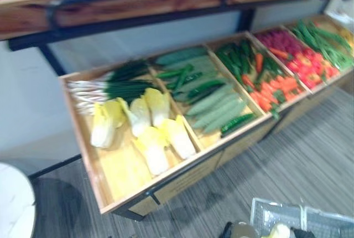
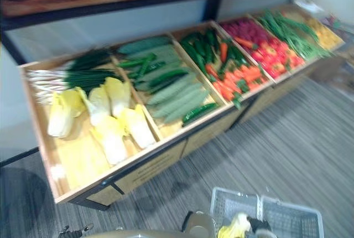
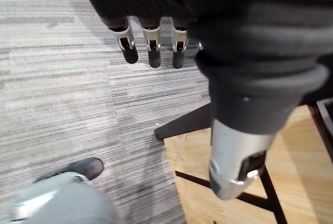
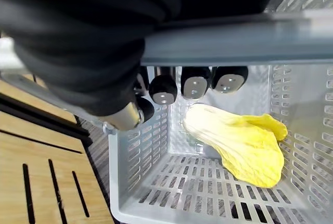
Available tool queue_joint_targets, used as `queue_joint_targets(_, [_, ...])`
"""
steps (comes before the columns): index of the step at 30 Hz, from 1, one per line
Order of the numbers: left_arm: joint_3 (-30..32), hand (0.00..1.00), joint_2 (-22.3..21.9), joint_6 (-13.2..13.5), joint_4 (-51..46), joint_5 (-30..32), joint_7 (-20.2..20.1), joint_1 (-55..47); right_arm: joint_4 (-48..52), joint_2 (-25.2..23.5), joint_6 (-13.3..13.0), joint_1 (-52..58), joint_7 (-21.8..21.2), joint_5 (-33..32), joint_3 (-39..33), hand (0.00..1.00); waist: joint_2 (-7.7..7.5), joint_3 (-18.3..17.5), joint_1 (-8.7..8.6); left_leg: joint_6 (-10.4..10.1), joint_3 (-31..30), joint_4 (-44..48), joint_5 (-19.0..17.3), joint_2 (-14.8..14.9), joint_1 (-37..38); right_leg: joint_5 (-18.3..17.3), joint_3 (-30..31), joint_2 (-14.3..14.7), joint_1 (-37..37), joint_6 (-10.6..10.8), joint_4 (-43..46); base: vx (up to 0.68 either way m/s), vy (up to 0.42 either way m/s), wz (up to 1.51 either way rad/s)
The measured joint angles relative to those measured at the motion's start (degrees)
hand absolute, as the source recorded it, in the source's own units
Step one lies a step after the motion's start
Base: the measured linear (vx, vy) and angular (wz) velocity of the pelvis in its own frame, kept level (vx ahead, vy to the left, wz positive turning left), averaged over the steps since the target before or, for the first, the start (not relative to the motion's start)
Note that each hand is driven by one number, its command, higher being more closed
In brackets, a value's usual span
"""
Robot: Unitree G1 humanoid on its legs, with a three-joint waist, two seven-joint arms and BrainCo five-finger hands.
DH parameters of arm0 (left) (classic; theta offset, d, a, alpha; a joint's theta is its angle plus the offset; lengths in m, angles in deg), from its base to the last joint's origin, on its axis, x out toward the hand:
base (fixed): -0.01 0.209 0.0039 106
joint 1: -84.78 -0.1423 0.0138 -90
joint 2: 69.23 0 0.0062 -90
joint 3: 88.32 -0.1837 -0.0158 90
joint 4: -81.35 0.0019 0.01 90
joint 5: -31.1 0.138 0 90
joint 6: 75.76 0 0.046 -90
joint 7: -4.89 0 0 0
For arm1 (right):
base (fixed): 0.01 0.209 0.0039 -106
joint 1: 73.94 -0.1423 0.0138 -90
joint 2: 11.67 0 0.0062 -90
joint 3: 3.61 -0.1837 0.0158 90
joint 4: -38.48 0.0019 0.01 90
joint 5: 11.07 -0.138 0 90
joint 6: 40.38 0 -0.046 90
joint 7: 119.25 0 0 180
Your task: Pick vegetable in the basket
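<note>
Chinese cabbage (image 4: 239, 146) lies centre-right in the slotted basket (image 4: 136, 166), which I carry by its handle (image 4: 244, 47) with my right hand (image 4: 195, 84) hooked round it, leaving my left hand (image 3: 152, 49), upper frame, slack and empty, I judge for picking.

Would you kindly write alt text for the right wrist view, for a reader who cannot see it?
A pale yellow cabbage lies on the bottom of a light grey slotted basket. The right hand curls its dark-tipped fingers round the handle above it, and a slotted wooden panel shows beside the basket.
</note>
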Motion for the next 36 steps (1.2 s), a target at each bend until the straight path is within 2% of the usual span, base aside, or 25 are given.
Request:
queue_joint_targets(1, [0.79, 0.00, -0.85, 0.32, -0.02, 0.26, -0.22, -0.29, -0.62, 0.83, -0.62, -1.92, -0.03, 1.01, -0.65, 1.00, 2.66, -0.30, 0.60, 2.35, -0.13, -8.93, 4.70, -1.23, -0.86, -2.24, -1.25, 2.12, 2.47, 0.93, -2.62, -0.40, 0.005, -1.49])
queue_joint_targets(2, [0.77, 0.00, -0.94, 0.69, -0.33, 0.46, -0.33, -0.32, -1.46, 1.43, -0.78, -2.83, 0.61, 1.64, -0.96, 1.00, 1.86, 0.31, 0.73, 2.13, 2.91, -8.99, 8.05, -1.60, -0.63, -8.12, -4.13, -1.00, 3.04, 3.23, 6.12, -0.33, -0.015, -1.65])
queue_joint_targets(3, [0.75, 0.00, 0.13, 0.36, -0.17, 0.55, -0.41, 0.32, -2.51, 1.65, -1.29, -3.29, -0.04, 2.22, 0.54, 1.00, 0.22, 0.63, 1.05, 3.19, 5.97, -6.17, 6.81, -2.50, -1.79, -11.10, -6.53, -4.66, 6.45, 5.85, 6.84, -0.17, -0.052, -1.19])
queue_joint_targets(4, [0.75, 0.00, 0.25, 0.18, -0.08, 0.56, -0.53, 0.15, -3.18, 1.61, -1.32, -4.10, -0.09, 2.72, 0.81, 1.00, -0.16, 0.54, 1.05, 3.09, 7.36, -4.59, 5.73, -1.89, -2.58, -12.30, -8.15, -5.12, 7.96, 7.13, 5.23, -0.05, -0.137, -1.34])
queue_joint_targets(5, [0.57, 0.00, 0.08, 0.01, -0.07, 0.59, -0.75, 0.41, -3.67, 1.67, -1.41, -5.57, -0.21, 3.38, 1.61, 1.00, -0.21, 0.56, 1.16, 2.75, 10.68, -1.13, 4.10, 0.38, -3.55, -13.21, -10.68, -4.47, 9.73, 8.00, 1.00, -0.07, -0.205, -1.69])
queue_joint_targets(6, [-0.18, 0.00, 0.13, -0.05, -0.22, 0.40, -1.07, 0.48, -3.57, 1.61, -2.02, -6.40, -0.59, 3.82, 3.77, 1.00, 0.21, 0.77, 1.16, 2.25, 15.01, 2.16, 3.15, 2.81, -3.73, -12.91, -11.93, -2.64, 11.17, 8.26, -6.07, -0.06, -0.202, -1.76])
queue_joint_targets(7, [-0.37, 0.00, 0.07, -0.08, -0.20, 0.33, -1.15, 0.64, -3.40, 1.49, -2.21, -6.36, -0.81, 3.87, 4.01, 1.00, 0.02, 0.79, 1.11, 2.23, 16.51, 2.89, 3.14, 3.18, -3.56, -13.01, -11.70, -1.48, 11.46, 8.72, -9.07, -0.08, -0.209, -1.58])
queue_joint_targets(8, [-0.63, 0.00, -1.06, -0.35, -0.05, 0.15, -1.22, 1.40, -3.25, 1.94, -2.68, -6.22, -0.77, 3.85, 4.23, 1.00, 1.49, 0.69, 0.94, 1.61, 18.08, 3.26, 3.37, 4.53, -3.44, -11.40, -10.40, 1.37, 12.55, 8.97, -14.22, -0.08, -0.138, -0.89])
queue_joint_targets(9, [-1.17, 0.00, -1.53, -0.51, -0.08, 0.09, -1.22, 1.74, -3.17, 2.20, -3.12, -5.49, -0.78, 3.81, 4.21, 1.00, 1.47, 0.74, 0.61, 1.13, 18.47, 3.21, 3.75, 5.01, -3.54, -10.35, -9.89, 2.46, 12.77, 8.76, -15.88, -0.08, -0.131, -0.76])
queue_joint_targets(10, [-2.01, 0.00, -1.96, -0.53, -0.13, 0.01, -1.23, 2.09, -3.16, 2.43, -3.51, -4.43, -0.79, 3.68, 4.16, 1.00, 2.19, 0.48, 0.03, 0.51, 18.79, 2.73, 4.22, 5.45, -3.33, -9.18, -9.01, 3.90, 13.29, 8.31, -18.17, -0.13, -0.114, -0.43])
queue_joint_targets(13, [-4.11, 0.00, -1.88, -0.79, -0.38, 0.06, -1.46, 3.73, -3.16, 2.14, -3.25, -2.02, -0.65, 3.50, 3.66, 1.00, 2.56, 0.11, -2.01, -0.03, 19.52, -0.20, 6.97, 4.99, -2.50, -8.29, -7.86, 5.55, 13.29, 7.69, -21.38, -0.16, -0.100, -0.23])
queue_joint_targets(16, [-4.78, 0.00, -1.83, -0.98, -0.39, 0.59, -1.60, 4.19, -3.12, 0.42, -2.24, -0.25, -0.21, 3.08, 3.16, 1.00, 2.72, 0.00, -2.27, -0.34, 19.48, -0.18, 8.57, 5.62, -2.60, -7.34, -6.63, 7.00, 13.24, 6.67, -23.43, -0.10, -0.061, -0.21])
queue_joint_targets(18, [-4.72, 0.00, -1.96, -1.20, -0.33, 2.59, -1.67, 3.49, -3.02, -0.42, -1.45, 0.76, 0.20, 2.70, 3.14, 1.00, 2.23, 0.29, -1.87, -0.73, 14.53, 3.55, 8.88, 6.88, -3.15, -7.15, -3.71, 7.74, 13.13, 6.37, -24.09, -0.08, -0.062, -0.65])
queue_joint_targets(19, [-4.68, 0.00, -2.27, -1.21, -0.31, 2.65, -1.66, 2.16, -2.95, -0.35, -1.36, 0.39, 0.65, 2.73, 3.17, 1.00, 2.22, 0.28, -1.66, -0.69, 7.44, 6.75, 9.07, 7.13, -4.23, -6.78, -0.54, 7.89, 12.65, 5.77, -23.75, -0.05, -0.065, -1.01])
queue_joint_targets(20, [-4.68, 0.00, -2.51, -1.18, -0.31, 2.66, -1.64, 1.46, -2.94, -0.16, -1.31, 0.19, 0.74, 2.75, 3.30, 1.00, 2.12, 0.32, -1.39, -0.99, 3.06, 7.60, 8.78, 6.66, -5.38, -6.62, 1.27, 7.82, 12.37, 5.52, -23.50, -0.03, -0.007, -1.53])
queue_joint_targets(21, [-4.64, 0.00, -3.36, -1.12, -0.32, 2.64, -1.63, 0.30, -2.89, 0.50, -1.39, -0.32, 0.74, 2.96, 3.73, 1.00, 2.11, 0.44, -0.12, -2.01, -7.49, 6.01, 7.94, 3.61, -5.68, -6.30, 6.04, 7.57, 10.74, 5.42, -22.73, -0.01, 0.054, -1.92])
queue_joint_targets(22, [-4.63, 0.00, -4.02, -1.12, -0.31, 2.58, -1.65, -0.62, -2.83, 1.23, -1.68, -0.86, 0.74, 3.09, 4.78, 1.00, 2.69, 0.14, 0.74, -2.19, -15.63, 3.62, 7.83, 0.73, -5.69, -5.72, 10.54, 7.75, 8.99, 5.72, -22.42, 0.01, 0.073, -1.96])
queue_joint_targets(25, [-4.69, 0.00, -4.17, -0.66, -0.34, 2.47, -1.63, -1.17, -2.84, 1.80, -1.97, -1.02, 0.71, 3.03, 6.19, 1.00, 3.51, -0.24, 0.85, -2.38, -25.16, -0.50, 7.73, -1.99, -5.64, -4.65, 16.68, 8.63, 7.27, 6.72, -22.41, 0.01, 0.097, -1.32])
queue_joint_targets(26, [-4.68, 0.00, -4.24, -0.47, -0.27, 2.50, -1.63, -1.21, -3.09, 1.95, -1.78, -0.49, 0.76, 2.77, 6.51, 1.00, 4.16, -0.72, 0.86, -3.79, -26.96, -0.96, 6.82, -2.21, -4.64, -4.00, 18.58, 9.05, 7.22, 7.66, -23.08, 0.04, 0.137, -0.91])
queue_joint_targets(28, [-4.67, 0.00, -4.22, -0.33, -0.30, 2.47, -1.62, -1.13, -3.30, 1.76, -1.65, 0.24, 0.84, 2.47, 6.54, 1.00, 4.86, -1.64, 0.63, -4.69, -27.37, -2.17, 6.01, -2.90, -4.02, -2.39, 20.37, 8.90, 7.26, 8.38, -25.19, 0.06, 0.179, -0.54])
queue_joint_targets(30, [-4.66, 0.00, -3.75, 1.03, -0.32, 2.58, -1.51, -0.67, -3.60, 0.70, -1.60, 1.36, 1.33, 1.14, 6.56, 1.00, 4.22, -2.03, 0.57, -4.09, -25.80, -4.64, 5.32, -3.91, -3.73, 0.88, 21.20, 8.44, 7.24, 8.81, -29.04, 0.04, 0.181, -0.32])
queue_joint_targets(36, [-4.86, 0.00, -4.07, 1.29, -0.23, 2.61, -1.51, -0.48, -3.65, -1.35, -0.75, 3.82, 3.27, -1.27, 6.79, 1.00, 3.87, -2.74, 0.61, -4.01, -26.15, -6.04, 5.17, -4.87, -2.45, 2.30, 20.84, 7.59, 8.74, 8.95, -30.51, 0.00, 0.067, 0.02])
